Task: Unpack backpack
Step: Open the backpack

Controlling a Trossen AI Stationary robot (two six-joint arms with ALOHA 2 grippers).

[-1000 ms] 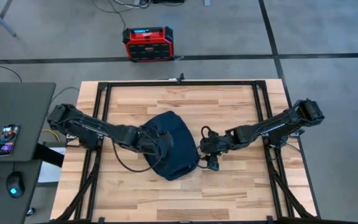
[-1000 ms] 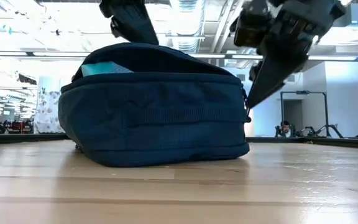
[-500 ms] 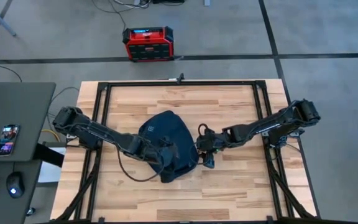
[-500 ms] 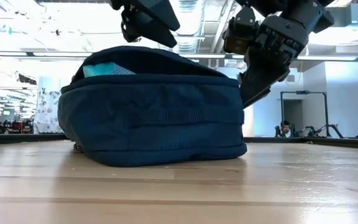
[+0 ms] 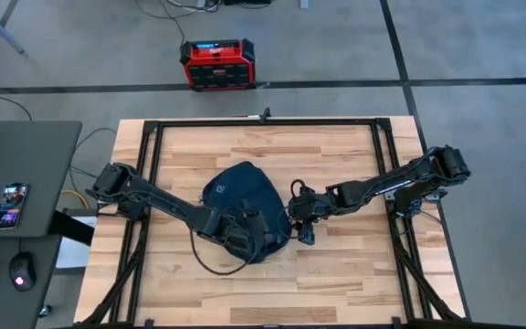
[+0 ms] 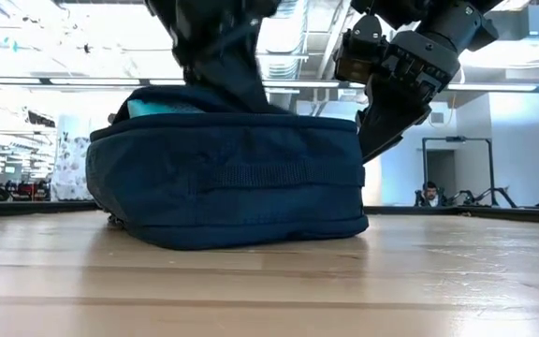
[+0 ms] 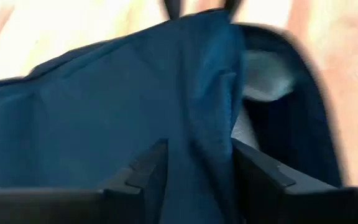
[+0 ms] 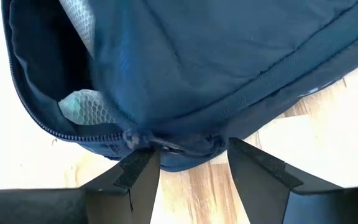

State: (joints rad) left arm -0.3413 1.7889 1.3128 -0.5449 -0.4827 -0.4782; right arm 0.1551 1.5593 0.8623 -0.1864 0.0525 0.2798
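Observation:
The dark navy-teal backpack point(image 5: 240, 196) lies flat on the wooden table's middle, its zip open along the top. Pale mesh lining point(image 8: 79, 106) shows inside. A teal patch point(image 6: 162, 106) shows at the opening in the low view. My left gripper point(image 5: 249, 239) is open. It has come down on the backpack's near right part, its fingers on either side of the front flap's edge point(image 7: 207, 118). My right gripper point(image 5: 301, 219) is open at the backpack's right side, with the zipped rim point(image 8: 166, 144) just in front of its fingertips. My left gripper comes from above, slanting down into the backpack's open top point(image 6: 227, 89). Its open fingers point(image 7: 148, 171) stand astride a fold of the flap's cloth. I cannot tell whether the pads touch the cloth. My right gripper's fingers point(image 8: 138, 174) stand level at either side of the backpack's rim. I cannot tell whether they touch it.
A black frame point(image 5: 263, 122) runs round the tabletop. A red-black box point(image 5: 217, 64) stands on the floor beyond the far edge. A desk with a phone point(image 5: 12, 203) is at the left. Bare wood point(image 5: 272, 292) lies between the backpack and the near edge.
My left gripper has gone from the backpack's left side across it toward the table's right and near edges. It has also come down onto the open top, whose bulging flap now sits lower. My right gripper has moved a little toward the backpack.

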